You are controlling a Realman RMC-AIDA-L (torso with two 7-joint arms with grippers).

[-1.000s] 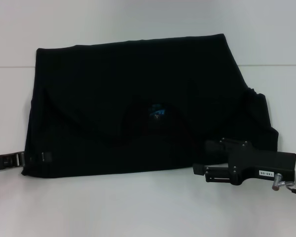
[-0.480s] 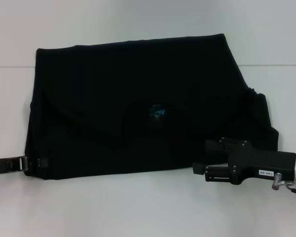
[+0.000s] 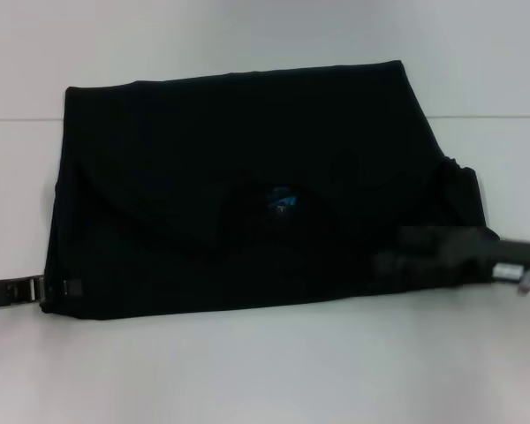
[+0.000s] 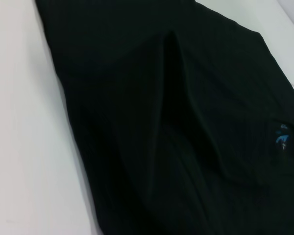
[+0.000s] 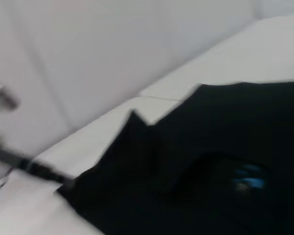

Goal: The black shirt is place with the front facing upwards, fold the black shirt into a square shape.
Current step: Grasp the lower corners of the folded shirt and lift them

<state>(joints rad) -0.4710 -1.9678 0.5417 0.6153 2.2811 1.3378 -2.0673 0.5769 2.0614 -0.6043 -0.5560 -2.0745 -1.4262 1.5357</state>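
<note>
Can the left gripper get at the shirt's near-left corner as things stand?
Probably yes: the left gripper sits at the near-left corner of the black shirt, closed, most likely on the cloth. The right gripper is far across.

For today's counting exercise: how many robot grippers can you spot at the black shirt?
2: the left gripper at the black shirt's near-left corner, and the right gripper over its near-right part.

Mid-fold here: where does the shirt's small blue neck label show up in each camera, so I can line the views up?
Head view: blue neck label sits near the middle of the black shirt, inside the neckline.
Left wrist view: label at the picture's right edge, on the shirt.
Right wrist view: label at lower right, blurred.
Shared landmark: the dark neckline curve around the label.
</note>
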